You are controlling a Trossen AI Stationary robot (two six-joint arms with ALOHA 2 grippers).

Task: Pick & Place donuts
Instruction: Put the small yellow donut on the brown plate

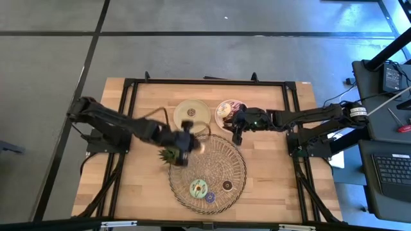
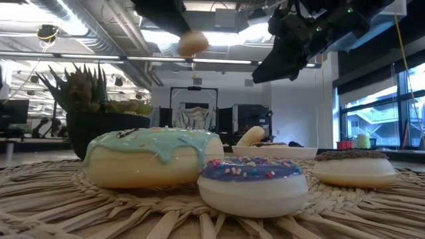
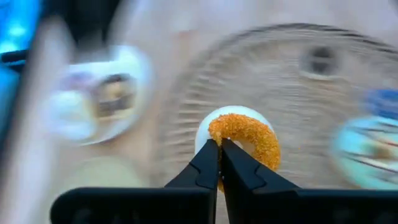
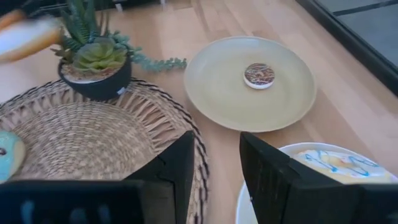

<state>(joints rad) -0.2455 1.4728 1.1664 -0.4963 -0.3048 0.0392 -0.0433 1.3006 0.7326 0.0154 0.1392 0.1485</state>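
Observation:
My left gripper (image 1: 191, 145) hangs over the far-left part of the woven tray (image 1: 218, 157), shut on an orange-crumbed donut (image 3: 244, 138) with a white underside; the donut shows high in the low view (image 2: 193, 43). A green-iced donut (image 2: 154, 156), a purple sprinkled one (image 2: 252, 182) and a brown one (image 2: 355, 166) lie flat on the tray. My right gripper (image 4: 217, 165) is open and empty, near the white plate (image 1: 223, 108) at the tray's far rim. A small brown-streaked donut (image 4: 259, 75) lies on the yellow plate (image 4: 211, 93). My left gripper pinches the orange donut's ring wall (image 3: 217, 134) between its two fingers, one finger in the hole and one outside. The fingers come from above, slanting down. The donut is lifted clear, hanging below the fingertips above the tray.
A potted spiky green plant (image 4: 93, 62) stands at the tray's left rim, close under my left arm. The white plate holds a yellow donut with blue drizzle (image 4: 333, 167). Bare wooden table (image 1: 276, 160) lies to the right of the tray, with a black frame around it.

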